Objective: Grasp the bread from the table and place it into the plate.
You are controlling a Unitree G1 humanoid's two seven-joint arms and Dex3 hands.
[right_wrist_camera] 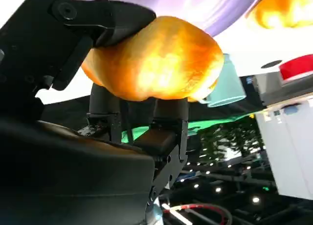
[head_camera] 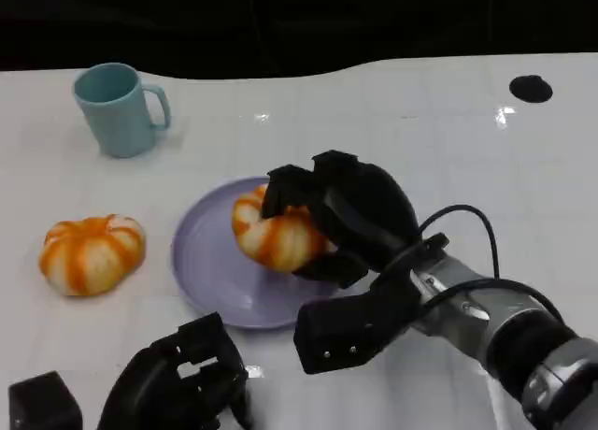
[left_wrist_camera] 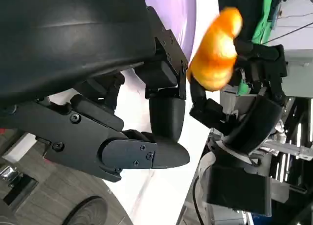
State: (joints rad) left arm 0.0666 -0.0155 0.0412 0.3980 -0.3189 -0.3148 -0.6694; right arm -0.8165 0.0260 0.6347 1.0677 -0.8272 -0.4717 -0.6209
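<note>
nearest, the left hand (head_camera: pixel 182 383) rests curled and holding nothing, while the right hand (head_camera: pixel 341 220) grips the bread (head_camera: pixel 278 234) over the purple plate (head_camera: pixel 210 271); release seemingly remains, a second bun (head_camera: pixel 92 252) lying left.

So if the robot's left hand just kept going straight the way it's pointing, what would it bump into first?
Probably the right arm: the left hand sits just before the purple plate's near rim, fingers aimed to the right, past it. Depth is hard to judge, so this is a guess.

Looks like a robotics lab: beyond the white table (head_camera: pixel 420 112) there's green sheeting (left_wrist_camera: pixel 266 14), loose cables (left_wrist_camera: pixel 293 27) and a white equipment cabinet (right_wrist_camera: pixel 288 151) with a red button (right_wrist_camera: pixel 298 67)
</note>
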